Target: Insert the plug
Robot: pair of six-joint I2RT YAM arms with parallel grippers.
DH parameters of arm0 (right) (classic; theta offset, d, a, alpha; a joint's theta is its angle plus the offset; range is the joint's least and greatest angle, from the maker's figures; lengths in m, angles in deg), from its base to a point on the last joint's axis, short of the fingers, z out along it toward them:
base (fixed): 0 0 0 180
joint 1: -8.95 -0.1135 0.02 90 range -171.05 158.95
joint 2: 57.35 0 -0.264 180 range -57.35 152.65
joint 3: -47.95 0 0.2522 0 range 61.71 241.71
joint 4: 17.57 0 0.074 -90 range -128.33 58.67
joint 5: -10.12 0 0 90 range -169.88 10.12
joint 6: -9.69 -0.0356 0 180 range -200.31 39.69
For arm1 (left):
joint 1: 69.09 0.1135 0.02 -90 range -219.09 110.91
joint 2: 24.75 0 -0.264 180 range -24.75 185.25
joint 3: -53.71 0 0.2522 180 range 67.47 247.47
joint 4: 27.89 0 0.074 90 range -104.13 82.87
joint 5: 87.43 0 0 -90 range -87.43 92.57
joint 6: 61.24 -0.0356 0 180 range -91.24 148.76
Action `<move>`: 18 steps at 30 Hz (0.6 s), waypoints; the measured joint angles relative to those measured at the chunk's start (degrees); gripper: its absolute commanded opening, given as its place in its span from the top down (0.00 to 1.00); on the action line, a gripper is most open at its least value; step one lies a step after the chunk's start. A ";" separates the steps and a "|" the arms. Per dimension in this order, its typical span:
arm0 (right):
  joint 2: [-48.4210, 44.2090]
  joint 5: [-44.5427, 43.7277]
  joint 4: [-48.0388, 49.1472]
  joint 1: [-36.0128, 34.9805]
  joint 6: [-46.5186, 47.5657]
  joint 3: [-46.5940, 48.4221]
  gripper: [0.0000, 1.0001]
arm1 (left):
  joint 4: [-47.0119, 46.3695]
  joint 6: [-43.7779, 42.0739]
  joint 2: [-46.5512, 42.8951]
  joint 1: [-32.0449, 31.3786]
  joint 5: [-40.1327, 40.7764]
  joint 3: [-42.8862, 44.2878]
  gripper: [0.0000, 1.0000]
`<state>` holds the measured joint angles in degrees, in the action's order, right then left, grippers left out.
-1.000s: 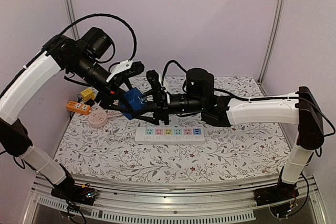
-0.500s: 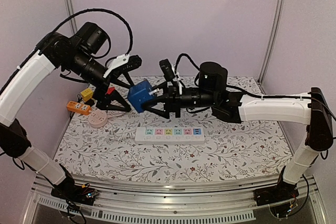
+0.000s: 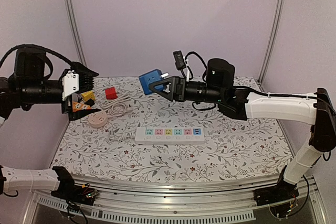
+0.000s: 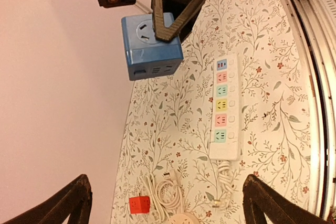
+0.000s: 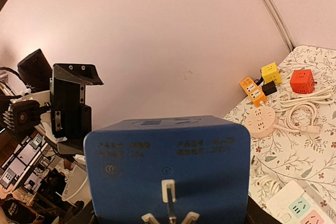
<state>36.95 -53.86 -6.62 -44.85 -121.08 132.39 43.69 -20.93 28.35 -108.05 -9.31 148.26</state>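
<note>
So, my right pincer [image 3: 159,85] is clenched on the blue cube plug [image 3: 148,81], a finger on each side, holding it up in the air well above the flowery table [image 3: 236,153]. In the right wrist view its prongs [image 5: 168,196] point back at my camera. From the left wrist view, the face turned the other way has a socket in it.

The white power strip [image 3: 169,134] with its row of coloured outlets lies flat on the table. It's below the cube and a bit nearer to me, well apart from it.

My left pincer [image 3: 93,92] is off on the left side, spread wide with nothing in it, its fingers [image 4: 71,203] sitting far apart at the edges of its own camera.

Stuff on the table around it: a red cube [image 3: 110,93], a yellow cube [image 3: 87,96], an orange adapter [image 3: 79,106] partly hidden behind the pincer, a round pink socket [image 3: 97,119] and a coiled white cable [image 3: 118,107].
</note>
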 measured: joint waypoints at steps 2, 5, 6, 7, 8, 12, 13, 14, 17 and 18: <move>0.00 0.02 0.28 -0.61 -0.94 0.17 1.00 | -7.78 -1.99 -2.47 -1.40 -0.09 -6.86 0.01; -0.17 -0.04 0.63 -1.38 -1.09 0.17 1.00 | -16.20 -2.25 -0.50 -3.45 -0.98 -10.60 0.01; -0.28 -0.17 0.61 -1.51 -0.94 0.17 1.00 | -19.34 -2.08 0.79 -4.07 -1.40 -11.10 0.00; -0.39 -0.26 0.63 -1.70 -0.74 0.17 1.00 | -22.43 -1.90 1.99 -4.57 -1.88 -11.78 0.00; -0.63 -0.28 0.61 -1.88 -0.50 0.17 1.00 | -25.27 -1.75 2.80 -4.90 -2.47 -12.68 0.00; -1.70 0.07 0.70 -2.49 0.57 0.17 1.00 | -33.88 -2.38 3.58 -5.66 -5.03 -16.15 0.01; -1.95 0.24 0.70 -2.62 0.92 0.17 1.00 | -35.34 -2.56 3.69 -5.81 -5.70 -16.50 0.01; -2.23 0.55 0.76 -2.78 1.27 0.17 1.00 | -36.81 -2.62 3.91 -5.99 -6.32 -16.70 0.01; -2.73 2.01 1.11 -2.86 2.19 0.17 1.00 | -40.52 -2.60 4.90 -6.12 -7.23 -16.98 0.01; -2.75 2.71 1.33 -2.95 2.54 0.17 1.00 | -41.94 -2.58 5.42 -6.14 -7.21 -17.14 0.01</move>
<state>34.20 -51.15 -5.29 -47.80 -118.55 132.56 1.75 -23.51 33.77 -114.19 -16.52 131.13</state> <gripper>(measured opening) 0.597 0.995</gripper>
